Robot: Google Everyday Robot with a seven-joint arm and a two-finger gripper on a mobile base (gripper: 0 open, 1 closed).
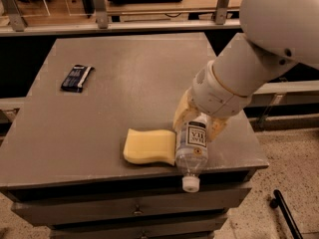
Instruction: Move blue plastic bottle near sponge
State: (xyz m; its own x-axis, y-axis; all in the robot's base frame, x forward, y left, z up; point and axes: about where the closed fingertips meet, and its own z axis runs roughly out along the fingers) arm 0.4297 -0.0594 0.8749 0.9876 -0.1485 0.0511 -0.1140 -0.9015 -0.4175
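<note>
Bottle, just right of sponge: white label, dark block letters in two lines, too blurred to read. Gripper clamped round bottle's upper end. Dark packet, far left of bottle: pale print, illegible.

The clear blue plastic bottle lay with its base clamped between the gripper's jaws, white cap outward. The yellow sponge lay flat just beside them.

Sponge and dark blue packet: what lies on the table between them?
Only bare tabletop, in the camera view. The gripper holds the blue plastic bottle beside the sponge.
</note>
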